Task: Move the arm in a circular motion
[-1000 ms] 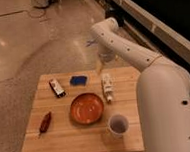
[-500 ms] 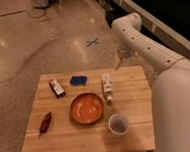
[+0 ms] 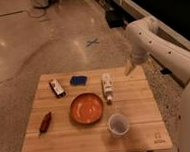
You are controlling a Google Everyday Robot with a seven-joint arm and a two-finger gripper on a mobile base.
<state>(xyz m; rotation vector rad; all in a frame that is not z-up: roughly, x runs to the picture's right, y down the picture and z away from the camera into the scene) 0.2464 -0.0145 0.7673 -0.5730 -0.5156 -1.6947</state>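
Observation:
The glossy white arm [image 3: 161, 49] comes in from the right edge of the camera view and bends at a rounded elbow near the top right. It ends in a narrow tip, the gripper [image 3: 129, 69], which hangs over the far right edge of the wooden table [image 3: 143, 126], to the right of a lying white bottle [image 3: 107, 85].
On the table stand an orange bowl [image 3: 87, 108], a white cup [image 3: 118, 124], a blue sponge [image 3: 78, 80], a dark snack bar [image 3: 57, 88] and a red packet [image 3: 45, 122]. A blue cross mark [image 3: 91, 41] is on the shiny floor behind.
The arm has swung to the right and its tip has moved right, from over the table's far middle to beyond the bottle at the far right edge.

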